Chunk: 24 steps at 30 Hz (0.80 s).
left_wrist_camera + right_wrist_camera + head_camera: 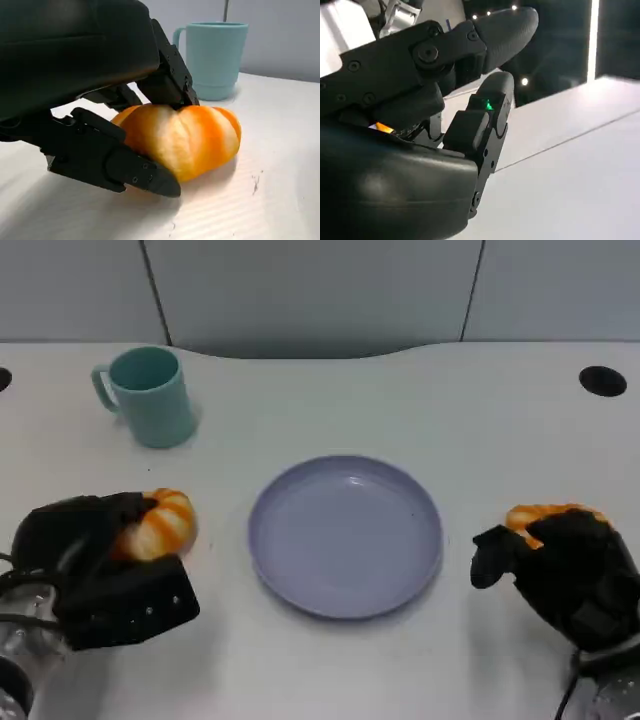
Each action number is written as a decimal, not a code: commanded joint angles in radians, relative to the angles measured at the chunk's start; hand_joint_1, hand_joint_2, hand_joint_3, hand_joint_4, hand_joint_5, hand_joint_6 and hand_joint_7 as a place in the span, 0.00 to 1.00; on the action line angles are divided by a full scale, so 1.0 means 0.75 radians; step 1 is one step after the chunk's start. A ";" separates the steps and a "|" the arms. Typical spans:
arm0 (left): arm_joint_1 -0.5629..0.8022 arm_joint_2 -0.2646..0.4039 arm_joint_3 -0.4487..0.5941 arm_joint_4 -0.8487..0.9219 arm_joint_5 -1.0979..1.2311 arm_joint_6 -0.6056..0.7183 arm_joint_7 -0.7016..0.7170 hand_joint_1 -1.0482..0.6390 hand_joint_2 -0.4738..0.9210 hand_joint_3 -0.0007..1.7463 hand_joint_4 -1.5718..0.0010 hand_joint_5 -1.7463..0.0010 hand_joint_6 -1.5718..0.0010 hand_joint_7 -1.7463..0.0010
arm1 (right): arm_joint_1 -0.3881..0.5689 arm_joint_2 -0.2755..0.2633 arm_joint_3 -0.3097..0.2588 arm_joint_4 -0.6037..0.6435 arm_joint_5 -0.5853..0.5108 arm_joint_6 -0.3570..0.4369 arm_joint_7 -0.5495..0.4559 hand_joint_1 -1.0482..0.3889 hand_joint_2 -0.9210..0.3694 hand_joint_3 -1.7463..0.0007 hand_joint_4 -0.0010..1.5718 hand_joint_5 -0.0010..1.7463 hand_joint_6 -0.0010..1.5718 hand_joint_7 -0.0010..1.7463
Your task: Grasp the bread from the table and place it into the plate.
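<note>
The white table [480, 410] carries everything, with a grey panelled wall beyond its far edge and a dark round hole [602, 380] in its top at about 2 o'clock from the centre.

At the middle lies the lavender plate [345, 536], round and shallow, with nothing in it. At 10 o'clock from the plate, well apart, stands a teal mug [152, 396], upright, its handle turned toward the left; its inside can be partly seen.

At 9 o'clock from the plate, the left hand [100, 565] lies on the table with its fingers [110, 157] wrapped around an orange-and-cream bread roll [158, 523]. The left wrist view shows the roll [182, 137] resting on the table, one finger low along its side and another pressing on its top, the mug [216, 57] behind it.

At 3 o'clock from the plate, the right hand [565, 565] has its fingers curled over a second orange bread piece [535, 517], which peeks out at its far side; whether the hand truly grips it I cannot tell. The right wrist view shows its fingers [490, 115] bent inward and a sliver of orange.
</note>
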 commanded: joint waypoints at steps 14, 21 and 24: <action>-0.152 -0.029 0.011 -0.081 -0.136 -0.453 0.153 0.50 0.98 0.00 0.41 0.56 0.28 0.99 | -0.095 0.000 -0.034 0.080 0.020 -0.030 0.009 0.40 0.00 0.92 0.52 0.66 0.68 0.01; -0.254 -0.082 -0.045 -0.109 -0.088 -0.521 0.256 0.50 0.95 0.00 0.42 0.46 0.25 0.99 | -0.141 -0.015 -0.018 0.105 -0.010 0.013 -0.008 0.40 0.00 0.93 0.51 0.67 0.69 0.01; -0.272 -0.130 -0.077 -0.105 -0.075 -0.543 0.274 0.50 0.95 0.00 0.41 0.49 0.26 0.99 | -0.138 -0.020 -0.005 0.108 -0.032 0.032 -0.041 0.39 0.00 0.96 0.52 0.59 0.69 0.01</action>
